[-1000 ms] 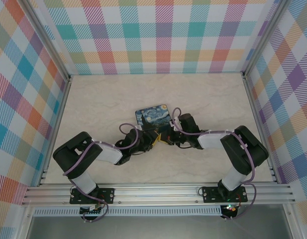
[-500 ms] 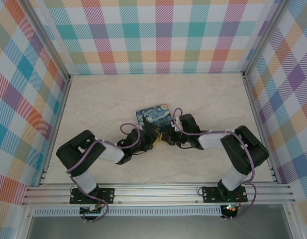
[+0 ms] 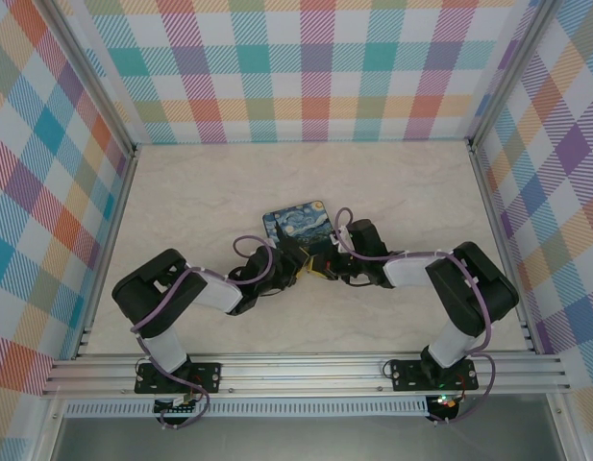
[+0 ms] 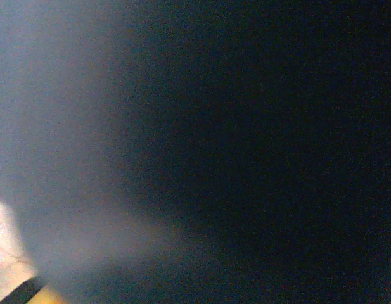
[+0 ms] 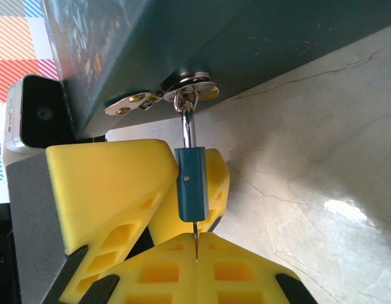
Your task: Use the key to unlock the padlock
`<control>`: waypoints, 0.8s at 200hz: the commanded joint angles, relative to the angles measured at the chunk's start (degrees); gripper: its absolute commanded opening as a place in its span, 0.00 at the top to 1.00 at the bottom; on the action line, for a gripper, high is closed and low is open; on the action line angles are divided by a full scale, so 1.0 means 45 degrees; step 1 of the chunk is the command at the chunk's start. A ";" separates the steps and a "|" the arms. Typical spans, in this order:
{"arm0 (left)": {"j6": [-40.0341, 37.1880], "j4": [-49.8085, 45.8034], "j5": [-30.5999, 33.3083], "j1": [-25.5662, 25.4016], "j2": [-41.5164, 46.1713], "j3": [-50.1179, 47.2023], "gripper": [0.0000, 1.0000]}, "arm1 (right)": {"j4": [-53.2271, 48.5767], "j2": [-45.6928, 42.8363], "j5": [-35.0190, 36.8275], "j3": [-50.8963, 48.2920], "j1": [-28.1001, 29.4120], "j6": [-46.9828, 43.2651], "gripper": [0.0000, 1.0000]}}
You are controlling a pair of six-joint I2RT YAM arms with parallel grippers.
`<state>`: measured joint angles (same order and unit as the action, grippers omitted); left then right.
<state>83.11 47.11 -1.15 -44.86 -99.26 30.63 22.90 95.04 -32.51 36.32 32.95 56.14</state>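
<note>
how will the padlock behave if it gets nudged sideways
Probably pivots rather than slides: the padlock is hooked by its thin shackle through the hasp on the box. Likely light, being small beside the yellow fingers. Its smooth body may slip or twist when the key pushes in.

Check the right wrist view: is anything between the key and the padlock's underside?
Nothing visible does. The key, pinched in the shut right tool, runs straight up to the underside of the padlock with no gap showing. The left tool's fingers flank the padlock body at its sides, not beneath it.
</note>
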 commanded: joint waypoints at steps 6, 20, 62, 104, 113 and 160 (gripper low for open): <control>0.0032 0.0492 0.0040 0.0067 -0.0105 0.0282 0.65 | 0.0342 0.0148 -0.0434 -0.0026 -0.0037 -0.0098 1.00; -0.0056 0.0412 0.0081 0.0097 -0.0074 0.0302 0.71 | 0.0353 0.0148 -0.0436 -0.0061 -0.0037 -0.0093 1.00; -0.0188 0.0132 0.0138 0.0090 0.0007 0.0319 0.90 | 0.0370 -0.0003 -0.0435 -0.0235 -0.0229 -0.0131 0.98; -0.0410 -0.0210 0.0099 0.0090 0.0183 0.0477 0.98 | 0.0319 -0.0198 -0.0473 -0.0349 -0.0417 -0.0369 0.91; -0.0422 -0.0274 0.0127 0.0086 0.0214 0.0491 1.00 | 0.0228 -0.0307 -0.0386 -0.0378 -0.0459 -0.0521 0.85; -0.0654 -0.0776 0.0051 0.0086 0.0551 0.0741 1.00 | -0.1819 -0.1474 0.0763 -0.0402 -0.0584 -0.2943 0.66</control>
<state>81.36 45.56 -0.91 -44.80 -99.13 32.23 20.43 92.29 -31.73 34.89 30.74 51.13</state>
